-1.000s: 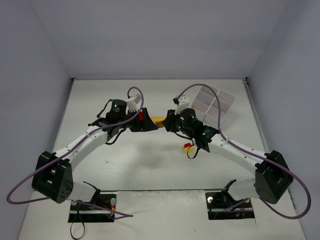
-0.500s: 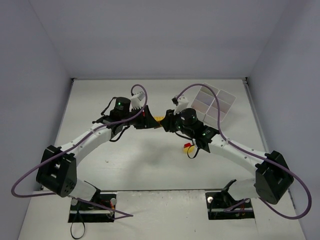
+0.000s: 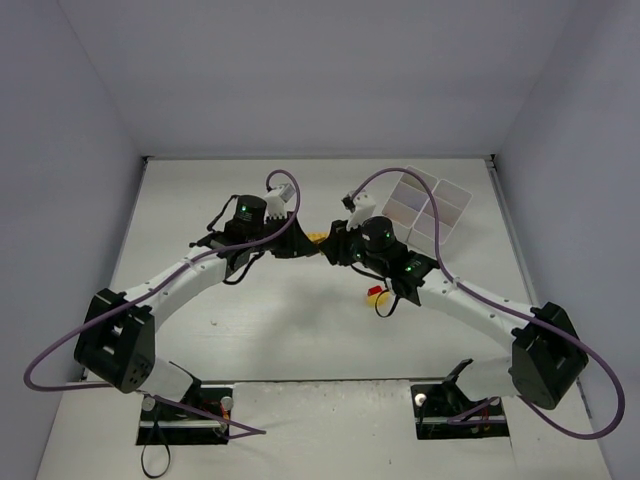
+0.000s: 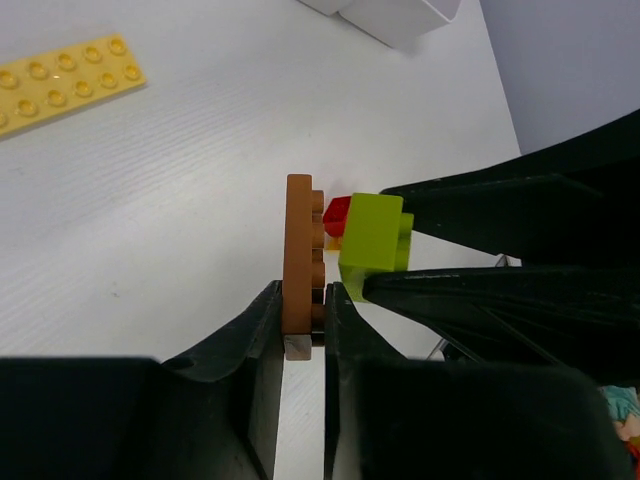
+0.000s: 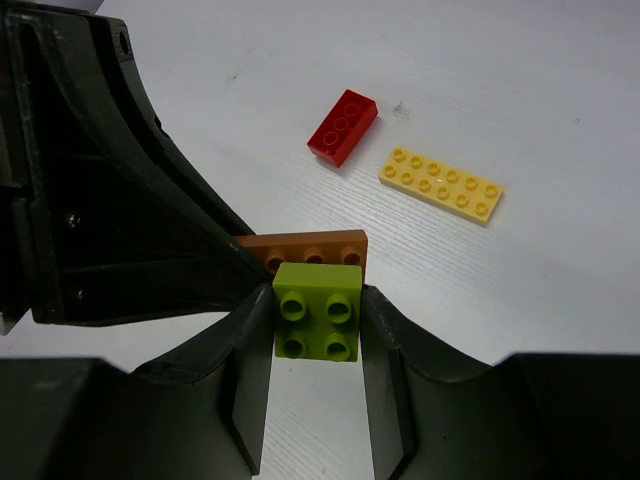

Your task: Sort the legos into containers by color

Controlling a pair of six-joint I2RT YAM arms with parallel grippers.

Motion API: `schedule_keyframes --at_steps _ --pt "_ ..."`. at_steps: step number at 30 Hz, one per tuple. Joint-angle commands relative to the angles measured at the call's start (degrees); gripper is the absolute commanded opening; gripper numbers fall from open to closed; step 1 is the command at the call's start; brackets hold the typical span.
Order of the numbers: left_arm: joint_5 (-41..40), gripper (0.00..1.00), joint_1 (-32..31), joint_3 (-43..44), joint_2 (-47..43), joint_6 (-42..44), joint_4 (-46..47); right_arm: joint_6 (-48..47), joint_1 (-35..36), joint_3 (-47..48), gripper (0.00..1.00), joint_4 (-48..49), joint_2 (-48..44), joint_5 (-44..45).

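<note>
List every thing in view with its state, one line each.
Brown flat plastic brick, clamped on edge in the left gripper.
Lime green square plastic brick, clamped in the right gripper, just clear of the brown brick's studs.
Red plastic brick, lying free, studs up.
Yellow flat plastic brick, lying free, studs up.
White divided plastic tray, apart from both grippers; contents cannot be told.

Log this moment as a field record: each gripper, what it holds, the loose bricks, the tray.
left gripper: shut on brown plate, held on edge
right gripper: shut on lime green brick
gap: lime green brick is just clear of the studded face of the brown plate
loose: red brick and yellow plate, lying flat, apart
tray: far right; contents too small to tell
</note>
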Motion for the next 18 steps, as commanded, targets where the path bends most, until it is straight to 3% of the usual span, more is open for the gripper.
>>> schedule_keyframes --at_steps 1,11,18 --pt "-4.08 0.00 -0.12 3.08 -1.09 2.54 1.28 -1.54 0.08 1.15 0.00 3.52 -2.73 -0.56" --pt "-7.88 0.00 0.76 1.77 -1.43 3.51 -1.64 -2.94 -2.99 0.18 0.00 0.53 -5.45 1.55" --pt "-9.72 0.00 0.85 2.21 -3.81 5.88 -5.67 -3.74 -10.11 0.44 0.00 -2.63 -7.56 3.48"
